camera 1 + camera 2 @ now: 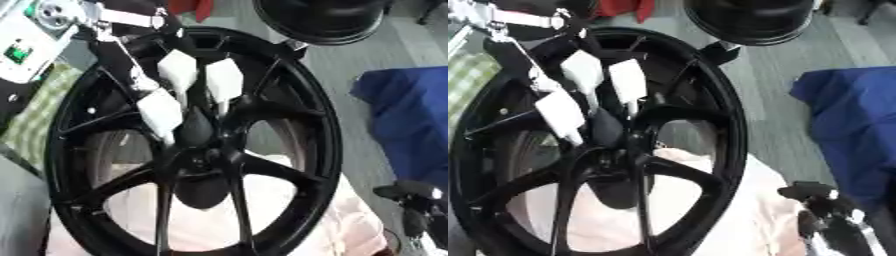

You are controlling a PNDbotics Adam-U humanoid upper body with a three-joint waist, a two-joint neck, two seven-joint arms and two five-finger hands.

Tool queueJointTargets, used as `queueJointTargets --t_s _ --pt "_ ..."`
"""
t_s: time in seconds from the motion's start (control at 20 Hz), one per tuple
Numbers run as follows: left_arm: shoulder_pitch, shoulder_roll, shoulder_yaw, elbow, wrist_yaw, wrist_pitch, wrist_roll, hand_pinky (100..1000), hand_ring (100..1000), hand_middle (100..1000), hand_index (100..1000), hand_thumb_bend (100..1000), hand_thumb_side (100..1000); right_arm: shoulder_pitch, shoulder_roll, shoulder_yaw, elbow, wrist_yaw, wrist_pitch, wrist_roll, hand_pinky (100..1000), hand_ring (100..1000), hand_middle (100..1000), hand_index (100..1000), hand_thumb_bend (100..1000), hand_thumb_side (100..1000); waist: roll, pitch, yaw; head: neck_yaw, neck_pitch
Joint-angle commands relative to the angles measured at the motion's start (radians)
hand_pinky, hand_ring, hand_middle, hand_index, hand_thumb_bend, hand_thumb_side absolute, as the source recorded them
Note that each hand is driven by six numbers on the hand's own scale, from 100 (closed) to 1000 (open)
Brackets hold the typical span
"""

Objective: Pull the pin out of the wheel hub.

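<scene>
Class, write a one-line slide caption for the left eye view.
Left hand reaches with black fingers to the centre of the black wheel hub; right hand idles lower right.

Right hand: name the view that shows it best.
Right eye view. The right hand shows there at lower right, beside the wheel, with more of it in frame. The left eye view cuts it off at the edge. Neither view shows its fingers clearly.

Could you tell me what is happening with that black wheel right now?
The robot's left hand reaches down from the upper left onto the black wheel, its black fingers by the white blocks at the hub. Whether they grip the pin cannot be seen. The right hand idles at the lower right.
</scene>
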Motion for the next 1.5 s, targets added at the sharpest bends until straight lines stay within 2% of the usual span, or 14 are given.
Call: queueJointTargets --t_s 0.05,0.5,0.8,1.15,1.5 --pt "-0.021 0.009 0.000 -0.002 0.003 -0.035 -0.024 853 725 676 822 277 195 -0.001 0.000 -0.003 -0.012 0.000 0.004 -0.007 822 751 634 781 100 342 0.001 -0.014 -0.001 0.003 -0.005" --pt "-0.025 0.006 0.006 -0.003 0.028 -0.029 -0.024 838 658 578 756 195 150 -0.003 0.008 -0.004 -0.012 0.004 0.013 -0.014 823 751 633 782 100 344 -0.001 -0.012 -0.001 0.002 -0.004" --pt "-0.030 0.007 0.020 -0.013 0.057 -0.010 -0.024 811 559 438 618 106 108 -0.003 0.010 -0.003 -0.012 0.005 0.017 -0.017 824 752 634 784 100 349 -0.001 -0.014 0.000 0.001 -0.003" --pt "-0.038 0.011 0.046 -0.023 0.088 0.027 -0.024 795 522 378 557 100 143 -0.001 0.011 -0.004 -0.012 0.005 0.018 -0.017 825 752 634 784 100 353 -0.001 -0.019 0.001 0.000 -0.002" --pt "-0.052 0.018 0.085 -0.029 0.107 0.073 -0.021 780 497 344 524 100 137 0.001 0.011 -0.006 -0.012 0.000 0.020 -0.017 826 751 633 785 100 354 0.000 -0.023 0.004 -0.002 -0.001"
